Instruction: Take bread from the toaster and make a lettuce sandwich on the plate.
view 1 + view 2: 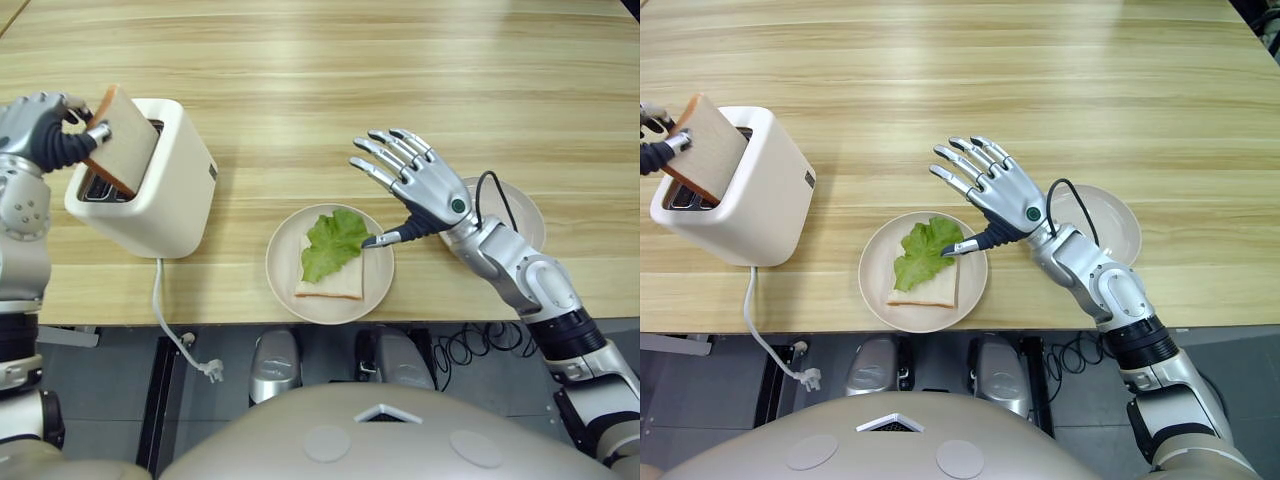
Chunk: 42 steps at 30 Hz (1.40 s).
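Observation:
A white toaster [155, 185] stands at the table's left. My left hand [50, 128] is shut on a slice of bread [122, 135] that sticks up, tilted, from the toaster's slot. A beige plate [281, 268] near the front edge holds another bread slice [330, 285] with a green lettuce leaf [332, 243] on top. My right hand [412, 180] hovers just right of the plate, fingers spread open, thumb tip close to the lettuce's edge.
A second, empty plate [520, 212] lies behind my right forearm at the right. The toaster's cord [165, 320] hangs over the table's front edge. The wooden table [350, 70] stretches bare behind the toaster and plates.

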Motion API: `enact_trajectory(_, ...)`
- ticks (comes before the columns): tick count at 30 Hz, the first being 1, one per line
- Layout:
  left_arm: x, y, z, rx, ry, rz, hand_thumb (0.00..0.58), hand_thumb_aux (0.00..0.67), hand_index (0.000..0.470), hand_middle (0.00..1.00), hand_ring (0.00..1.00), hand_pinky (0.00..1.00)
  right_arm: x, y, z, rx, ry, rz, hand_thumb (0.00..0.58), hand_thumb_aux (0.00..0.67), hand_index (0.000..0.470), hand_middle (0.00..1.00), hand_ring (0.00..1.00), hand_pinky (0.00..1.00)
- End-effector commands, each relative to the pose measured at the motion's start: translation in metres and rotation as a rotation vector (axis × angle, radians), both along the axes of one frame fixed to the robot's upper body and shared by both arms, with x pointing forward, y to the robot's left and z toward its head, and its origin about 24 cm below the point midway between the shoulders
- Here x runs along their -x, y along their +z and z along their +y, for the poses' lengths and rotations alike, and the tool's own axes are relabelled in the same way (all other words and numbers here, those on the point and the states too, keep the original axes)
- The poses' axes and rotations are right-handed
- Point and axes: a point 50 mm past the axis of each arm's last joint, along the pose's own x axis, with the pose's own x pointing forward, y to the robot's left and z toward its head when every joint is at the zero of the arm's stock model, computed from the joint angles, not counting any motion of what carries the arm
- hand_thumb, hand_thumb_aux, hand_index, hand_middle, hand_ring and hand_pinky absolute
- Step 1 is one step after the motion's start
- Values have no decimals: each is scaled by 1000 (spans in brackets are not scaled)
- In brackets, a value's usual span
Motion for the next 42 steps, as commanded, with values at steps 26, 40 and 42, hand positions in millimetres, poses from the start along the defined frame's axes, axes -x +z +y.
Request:
enact_trajectory(26,-12,54,-78,336,-376,-150,580,670,460,1000,1000,1000,-12,-6,-9,-70,-51,27,0,0,0,0,0,0)
enact_trajectory(40,-12,-22,-159,762,-693,236,580,670,460,1000,1000,1000,-42,36,-74,-454,-251,57,0,0,0,0,0,0)
enact_trajectory(42,-10,-35,-168,797,-710,298,580,670,460,1000,1000,1000,-41,40,-76,-455,-243,52,0,0,0,0,0,0)
